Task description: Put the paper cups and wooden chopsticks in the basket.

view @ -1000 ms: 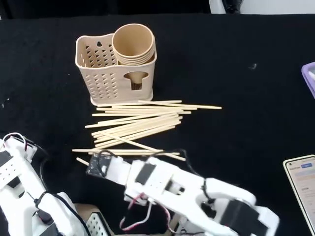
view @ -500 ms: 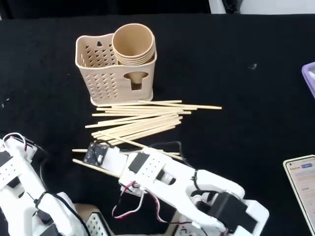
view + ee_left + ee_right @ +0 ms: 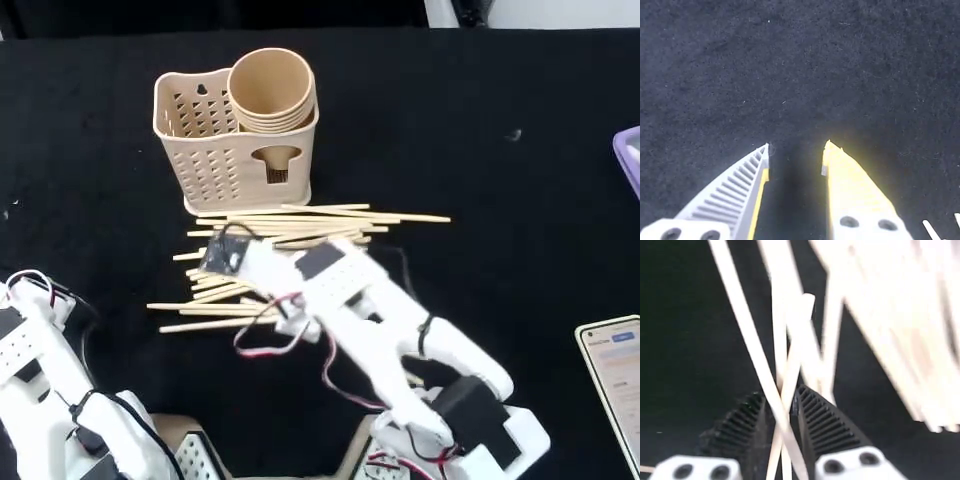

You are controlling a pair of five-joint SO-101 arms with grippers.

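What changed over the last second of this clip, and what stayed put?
The right gripper moved forward from the loose nearer sticks onto the pile of wooden chopsticks in front of the basket. Its jaws are closed around a couple of sticks. The left arm, the basket and the paper cups stayed put.

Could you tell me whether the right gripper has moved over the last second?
Yes, the right gripper moved toward the basket, over the wooden chopsticks.
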